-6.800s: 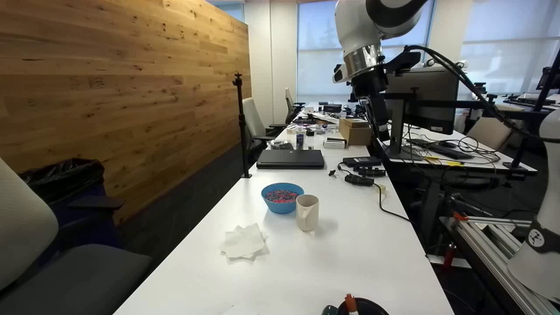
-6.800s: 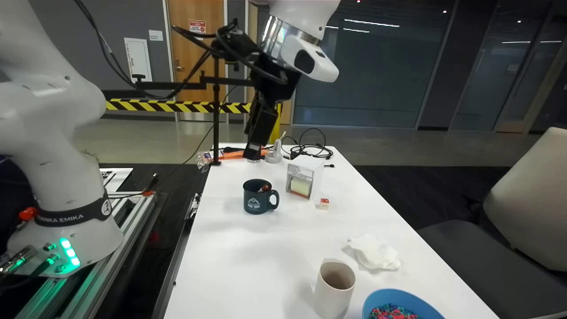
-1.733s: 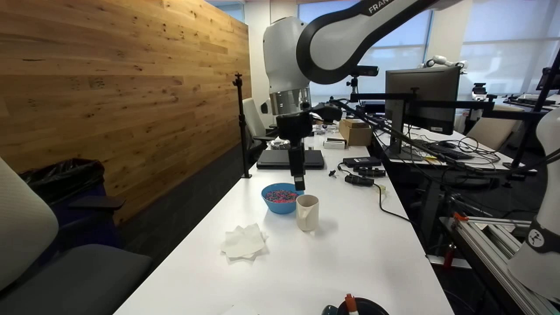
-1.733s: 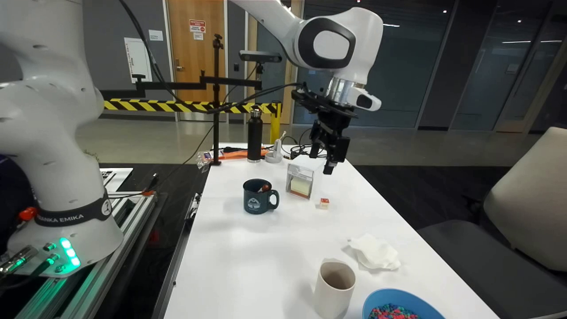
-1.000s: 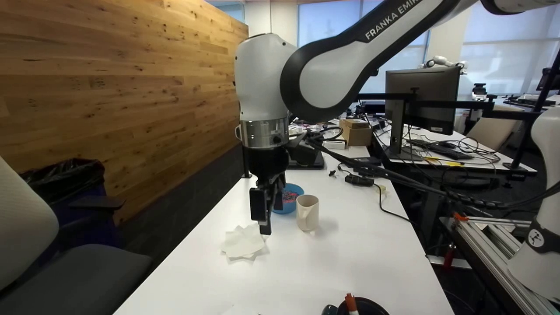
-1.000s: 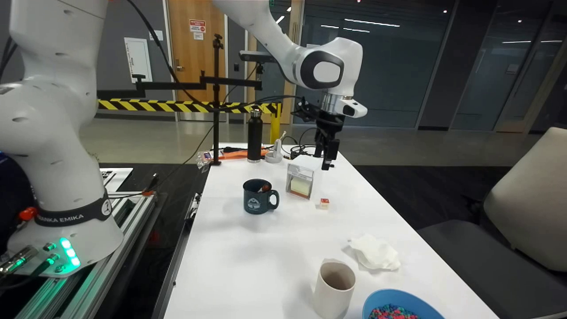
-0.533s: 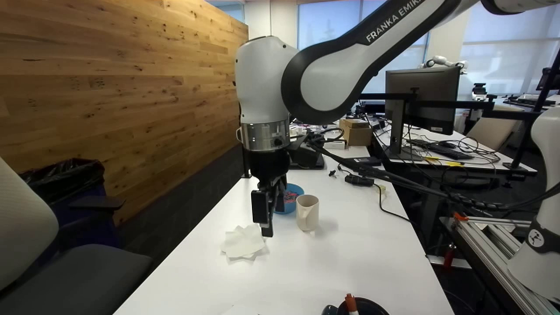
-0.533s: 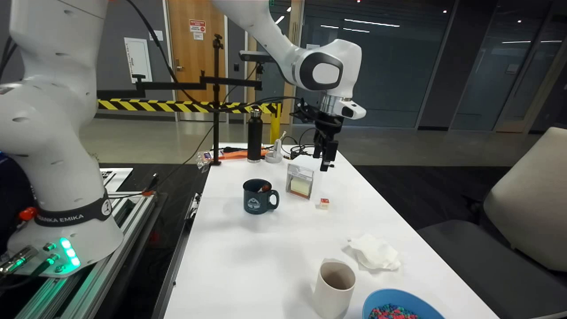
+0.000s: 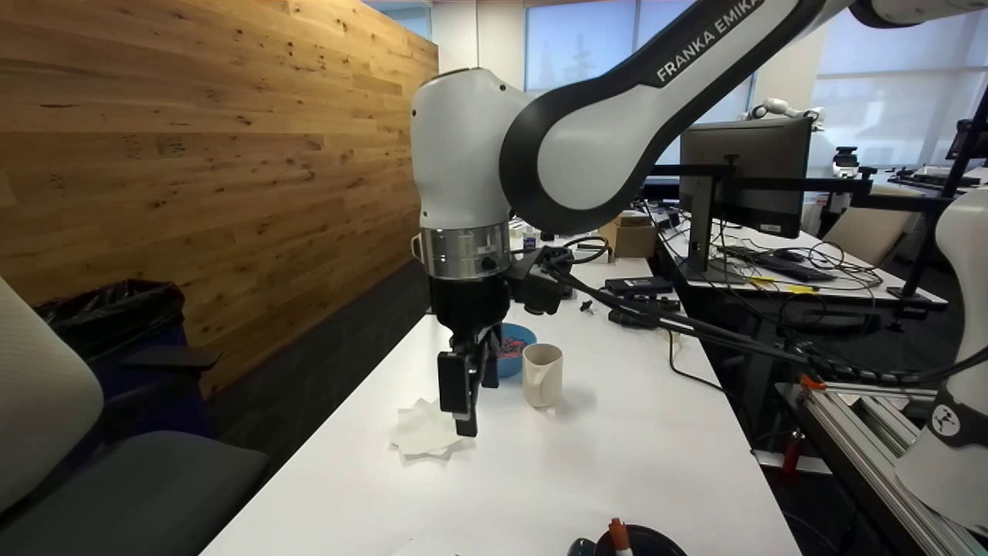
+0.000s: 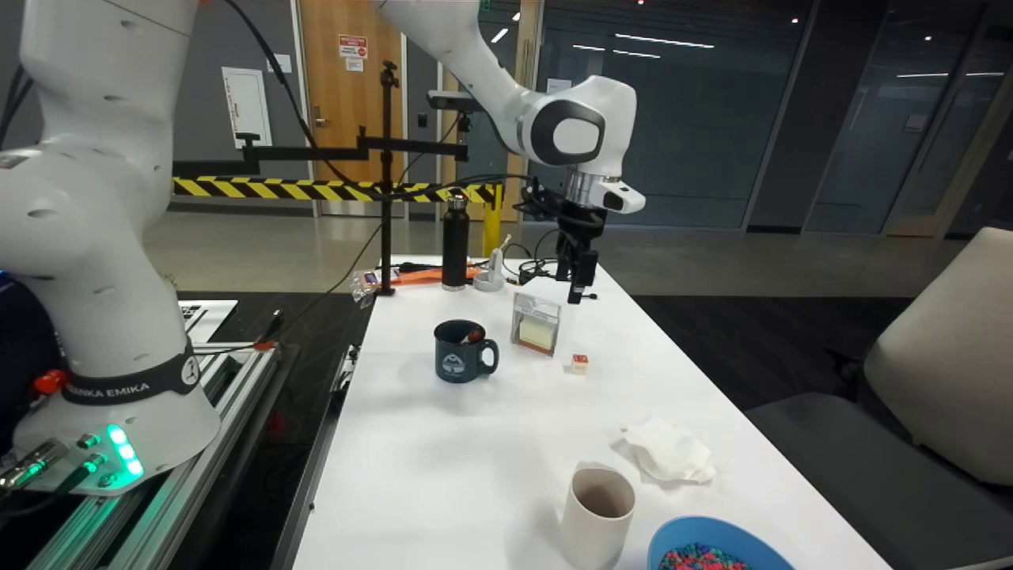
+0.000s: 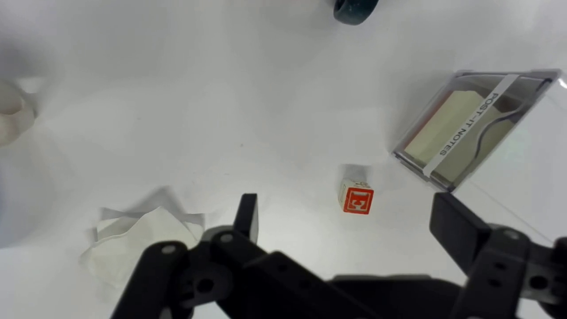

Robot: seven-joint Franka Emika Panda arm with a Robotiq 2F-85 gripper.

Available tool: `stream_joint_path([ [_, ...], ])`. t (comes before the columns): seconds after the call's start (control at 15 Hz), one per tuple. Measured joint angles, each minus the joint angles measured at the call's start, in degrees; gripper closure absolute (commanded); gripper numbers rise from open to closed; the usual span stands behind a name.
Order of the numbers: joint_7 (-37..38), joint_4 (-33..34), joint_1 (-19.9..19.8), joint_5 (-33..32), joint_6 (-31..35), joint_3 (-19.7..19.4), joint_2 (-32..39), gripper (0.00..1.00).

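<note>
My gripper [image 11: 345, 210] is open and empty, pointing down above the white table. In the wrist view a small wooden letter block [image 11: 358, 199] with a red face lies between the two fingers, below them and untouched. It also shows in an exterior view [image 10: 579, 364]. The gripper is in both exterior views [image 9: 478, 405] [image 10: 568, 289]. A clear box labelled Post-it notes [image 11: 474, 128] stands near the right finger in the wrist view. White crumpled napkins [image 11: 137, 248] lie by the left finger; they are in both exterior views [image 9: 421, 432] [image 10: 671, 451].
A beige mug [image 9: 543, 376] and a blue bowl [image 10: 712, 532] of small coloured pieces stand together. A dark mug [image 10: 457, 356] holds something with an orange-red end. A black bottle [image 10: 455, 241] and a pole [image 10: 386, 182] stand at the table's end. A chair [image 10: 934, 380] is alongside.
The arm has swung out over the table since the oldest frames and come down. In the last half second the gripper has sunk slightly. The objects on the table have not moved.
</note>
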Motion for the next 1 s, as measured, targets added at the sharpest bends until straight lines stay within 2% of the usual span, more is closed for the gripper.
stream_joint_path([
  [1.0,7.6,-0.5,2.9,0.0,2.6,0.0,2.2,0.0],
])
